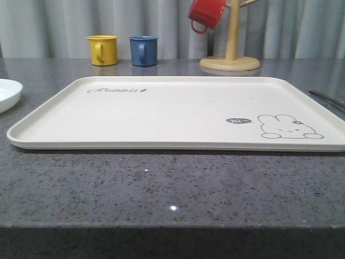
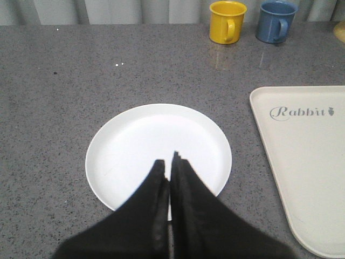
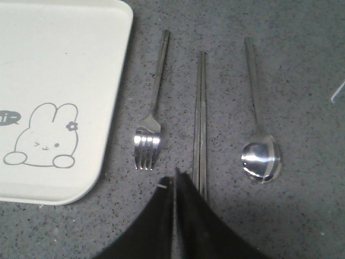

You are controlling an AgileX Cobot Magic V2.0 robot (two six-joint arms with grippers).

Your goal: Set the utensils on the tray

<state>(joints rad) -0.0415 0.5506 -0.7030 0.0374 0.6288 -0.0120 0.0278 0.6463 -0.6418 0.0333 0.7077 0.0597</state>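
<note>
The cream tray (image 1: 172, 110) with "Rabbit" lettering and a bunny lies bare in the middle of the table. A round white plate (image 2: 135, 145) rests on the counter left of the tray (image 2: 307, 162); my left gripper (image 2: 168, 161) hovers over it, shut, holding nothing. Its rim (image 1: 8, 93) peeks in at the front view's left edge. Right of the tray (image 3: 54, 97) lie a silver fork (image 3: 151, 124), flat metal chopsticks (image 3: 201, 118) and a spoon (image 3: 259, 145), side by side. My right gripper (image 3: 174, 175) is above them between fork and chopsticks, shut and empty.
At the back stand a yellow mug (image 1: 103, 49) and a blue mug (image 1: 143, 50). A red mug (image 1: 206, 13) hangs on a wooden mug tree (image 1: 230, 54) at the back right. The speckled grey counter's front edge runs near the bottom of the front view.
</note>
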